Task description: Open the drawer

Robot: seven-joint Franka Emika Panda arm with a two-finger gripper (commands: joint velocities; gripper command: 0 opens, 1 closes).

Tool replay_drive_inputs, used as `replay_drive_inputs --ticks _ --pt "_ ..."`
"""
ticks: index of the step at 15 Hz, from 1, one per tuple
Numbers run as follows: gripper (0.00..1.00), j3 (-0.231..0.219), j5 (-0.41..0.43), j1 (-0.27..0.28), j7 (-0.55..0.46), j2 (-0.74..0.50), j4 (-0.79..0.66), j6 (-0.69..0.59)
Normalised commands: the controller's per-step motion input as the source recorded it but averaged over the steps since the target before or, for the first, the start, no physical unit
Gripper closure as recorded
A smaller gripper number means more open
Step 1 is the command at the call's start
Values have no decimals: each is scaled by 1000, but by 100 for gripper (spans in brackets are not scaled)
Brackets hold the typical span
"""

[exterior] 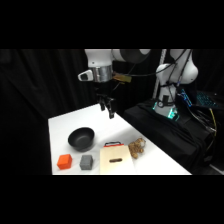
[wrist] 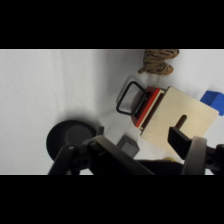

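White table (exterior: 150,150) stands before dark curtains. On its near edge lies the cream box (exterior: 116,161) with a dark bar on top; the drawer (wrist: 148,106) shows only its red-orange front at the box's far side, with a black loop handle (wrist: 131,98). Beside the box sit a grey block (exterior: 86,161), an orange block (exterior: 64,161), a black bowl (exterior: 81,138) and a striped toy (exterior: 136,147). Above hangs the gripper (exterior: 107,107), touching nothing; its fingers are apart.

A lab: white table (exterior: 150,150), black curtains (exterior: 40,85), cabled electronics (exterior: 200,100).
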Motion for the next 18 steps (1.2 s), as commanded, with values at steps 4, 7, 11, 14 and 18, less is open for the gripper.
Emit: replay_drive_inputs --ticks 4,7,11,14,18 --pt "0 2 -1 -28 49 37 23 36" --pt "0 -21 47 -49 91 47 -4 119" --pt "0 -12 139 -45 82 60 -55 227" --pt "0 10 235 -39 4 79 -89 280" --pt "0 24 211 -36 -25 95 -80 263"
